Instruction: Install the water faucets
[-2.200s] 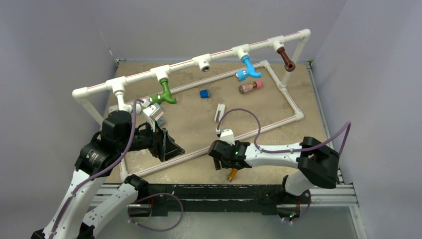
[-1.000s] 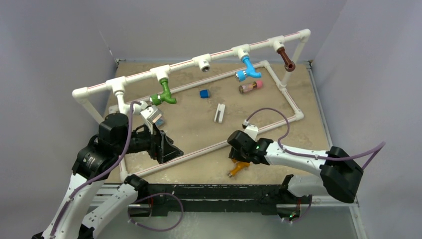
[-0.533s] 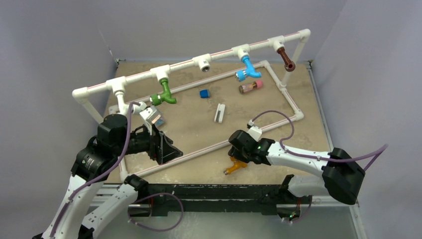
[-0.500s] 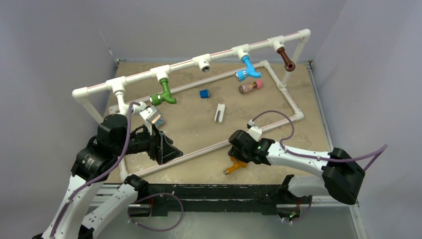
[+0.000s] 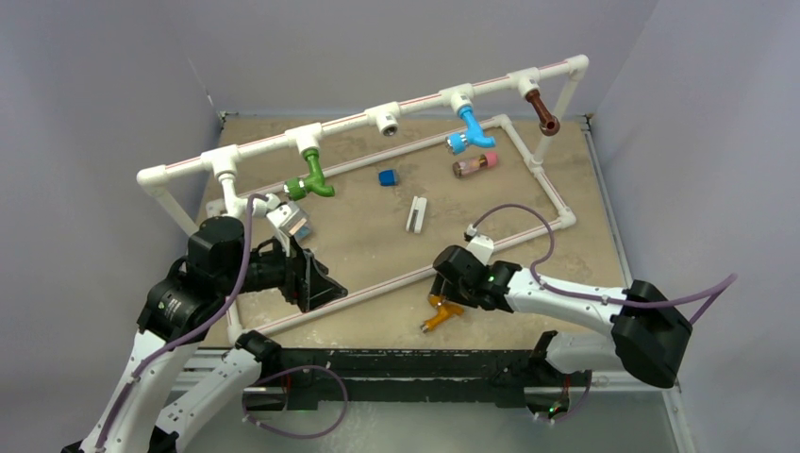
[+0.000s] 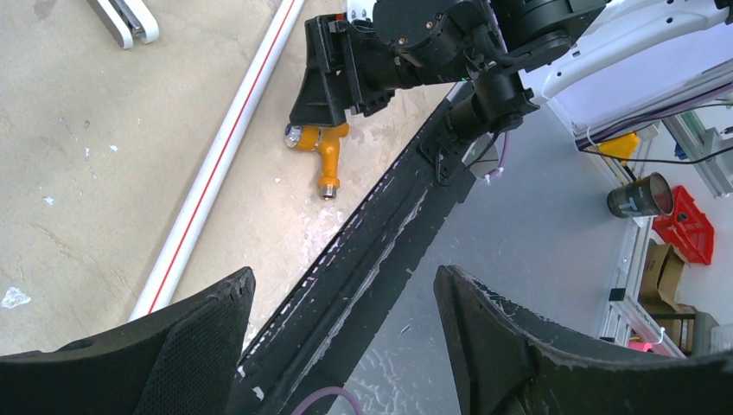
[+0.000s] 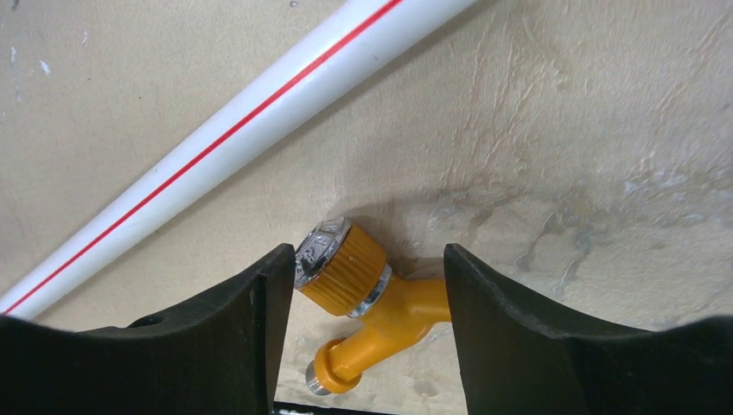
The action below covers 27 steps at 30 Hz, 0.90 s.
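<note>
The right fingers [image 7: 173, 354] are standing parted, one on each side of the orange faucet [image 7: 372, 290]. They are bracketing it rather than clamping it, and whether the pads are brushing it is hard to call. The faucet is lying flat on the sandy, rough-plastered worktop [image 7: 562, 130]. It is sitting just on the near side of the low white pipe [image 7: 259, 112], smooth and round with a thin red stripe. That faucet is showing a ribbed orange collar with a shiny metal threaded end, a short bent body and a small silver-tipped nozzle.

Over on the other side, the left fingers [image 6: 190, 346] are standing wide, though not fully, open and gripping nothing. They are matte black with a grainy surface, and they are hanging above the dark near edge of the worktop.

Up on the raised white rail [image 5: 349, 123], the green faucet [image 5: 311, 181], the blue faucet [image 5: 469, 132] and the brown faucet [image 5: 542, 111] are hanging from their tee joints. One tee [image 5: 385, 118] between green and blue is showing its round socket. A small blue block [image 5: 387, 176], a clear cylinder with a pink end [image 5: 475, 165] and a flat white clip [image 5: 415, 214] are lying loose mid-worktop.
</note>
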{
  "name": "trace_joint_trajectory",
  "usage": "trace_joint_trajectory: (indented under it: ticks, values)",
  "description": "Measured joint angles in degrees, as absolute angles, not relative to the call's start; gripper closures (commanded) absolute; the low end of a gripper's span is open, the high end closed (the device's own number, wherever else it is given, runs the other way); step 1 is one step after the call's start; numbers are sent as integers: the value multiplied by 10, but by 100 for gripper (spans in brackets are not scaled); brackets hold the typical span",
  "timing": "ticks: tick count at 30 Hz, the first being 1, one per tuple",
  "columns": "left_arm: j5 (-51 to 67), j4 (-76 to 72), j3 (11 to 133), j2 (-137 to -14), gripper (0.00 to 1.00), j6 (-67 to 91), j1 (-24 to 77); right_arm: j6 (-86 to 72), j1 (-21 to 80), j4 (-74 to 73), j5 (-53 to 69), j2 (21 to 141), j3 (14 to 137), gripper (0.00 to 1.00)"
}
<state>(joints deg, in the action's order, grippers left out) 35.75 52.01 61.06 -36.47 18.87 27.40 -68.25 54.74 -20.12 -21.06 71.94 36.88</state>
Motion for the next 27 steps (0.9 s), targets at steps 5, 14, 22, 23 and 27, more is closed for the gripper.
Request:
trace_joint_trajectory:
  ticks: [5,14,22,23,27]
  values:
    - [358,520,608,-365,25,189,274,-626,552,-206,-220,717,390,30]
    - [357,520,602,-367,25,189,274,-527,601,-206,-220,717,435,31]
    - [357,519,601,-370,25,188,274,-503,638,-249,-230,809,463,33]
    - [358,519,601,-371,25,188,274,-503,638,-253,-230,812,463,33]
    - [358,519,601,-376,25,184,274,-502,639,-267,-230,814,463,33]
